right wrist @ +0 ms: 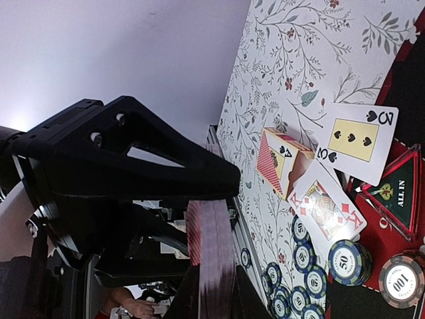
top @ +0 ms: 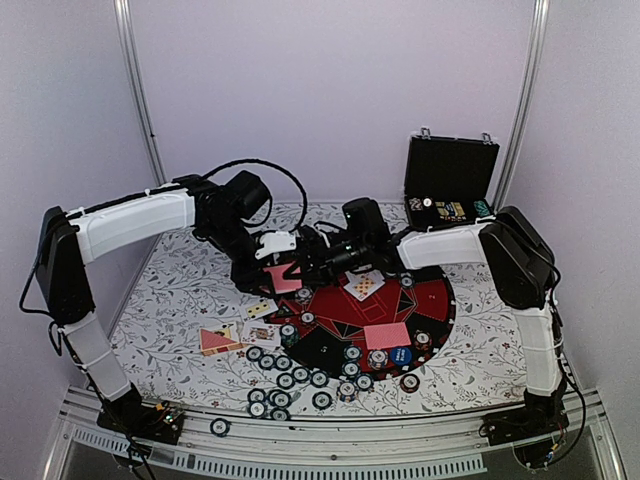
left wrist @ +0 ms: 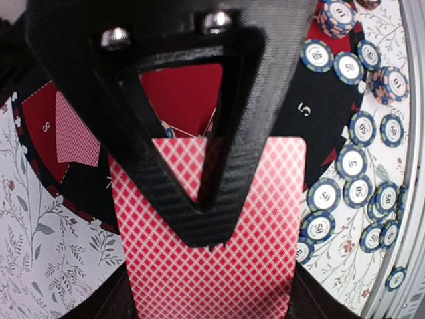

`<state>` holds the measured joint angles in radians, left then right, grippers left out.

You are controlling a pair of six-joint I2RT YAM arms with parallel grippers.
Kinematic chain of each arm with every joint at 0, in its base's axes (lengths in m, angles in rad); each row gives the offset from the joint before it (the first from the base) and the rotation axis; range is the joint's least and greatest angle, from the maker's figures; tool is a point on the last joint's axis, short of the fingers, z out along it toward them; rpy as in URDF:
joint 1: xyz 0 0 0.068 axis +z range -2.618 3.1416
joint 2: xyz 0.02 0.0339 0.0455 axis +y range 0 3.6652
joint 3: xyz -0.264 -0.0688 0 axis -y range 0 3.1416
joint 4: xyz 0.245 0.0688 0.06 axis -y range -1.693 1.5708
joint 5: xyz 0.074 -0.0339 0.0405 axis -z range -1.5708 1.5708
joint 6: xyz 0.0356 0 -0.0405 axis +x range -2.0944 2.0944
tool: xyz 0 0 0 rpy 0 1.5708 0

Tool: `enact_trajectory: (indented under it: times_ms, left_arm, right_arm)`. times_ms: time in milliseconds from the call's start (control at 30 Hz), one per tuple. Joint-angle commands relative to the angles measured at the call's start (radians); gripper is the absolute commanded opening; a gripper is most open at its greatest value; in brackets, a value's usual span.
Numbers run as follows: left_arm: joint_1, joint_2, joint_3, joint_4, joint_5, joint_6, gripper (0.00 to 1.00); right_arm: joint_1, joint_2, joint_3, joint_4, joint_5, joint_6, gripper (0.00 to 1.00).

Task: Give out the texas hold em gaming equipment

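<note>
A deck of pink-red-backed cards [top: 283, 278] hangs above the left edge of the round mat [top: 440, 318], between both grippers. My left gripper [top: 272, 272] is shut on it; in the left wrist view the deck [left wrist: 212, 266] fills the gap between my fingers [left wrist: 212, 296]. My right gripper [top: 305, 265] is opening around the same deck, seen edge-on [right wrist: 214, 246] between its fingers [right wrist: 218, 292]. Its black triangular finger [left wrist: 199, 199] lies on the top card. Several blue-white chips [top: 285, 375] lie near the front. Face-up cards [top: 364, 285] and a face-down card [top: 387, 335] lie on the mat.
The open black case [top: 450, 185] stands at the back right. A 3 of spades [right wrist: 358, 139], a king of diamonds [right wrist: 329, 209] and a tilted card box [right wrist: 282, 163] lie left of the mat. One chip [top: 219, 427] sits on the front rail. A blue button disc [top: 400, 355] lies on the mat.
</note>
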<state>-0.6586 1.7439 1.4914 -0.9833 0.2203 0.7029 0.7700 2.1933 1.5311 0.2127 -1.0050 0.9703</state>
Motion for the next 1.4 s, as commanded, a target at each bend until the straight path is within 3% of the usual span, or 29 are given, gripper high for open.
enact_trajectory:
  times_ms: [0,200,533,633,833,1233,1367]
  left_arm:
    - [0.01,-0.006,0.009,-0.034,-0.027,-0.016,0.49]
    - [0.01,-0.002,0.017,-0.039,-0.02,-0.023,0.49]
    - [0.01,-0.002,0.029,-0.045,-0.025,-0.026,0.49]
    - [0.01,-0.003,0.024,-0.046,-0.027,-0.027,0.49]
    - [0.01,-0.003,0.021,-0.045,-0.034,-0.026,0.49]
    - [0.01,-0.001,0.018,-0.042,-0.03,-0.031,0.49]
    - [0.01,0.003,0.017,-0.043,-0.033,-0.033,0.49]
  right_arm:
    - [-0.032,-0.023,-0.021,-0.092,0.021,-0.03,0.19]
    - [-0.032,-0.014,0.009,-0.171,0.051,-0.083,0.39]
    - [-0.008,0.034,0.08,-0.158,0.036,-0.066,0.43]
    - [0.0,0.05,0.092,-0.136,0.027,-0.046,0.37]
    - [-0.001,0.029,0.055,-0.145,0.042,-0.046,0.13]
    - [-0.011,0.004,0.048,-0.242,0.053,-0.119,0.16]
    - [-0.019,-0.006,0.043,-0.257,0.051,-0.132,0.09]
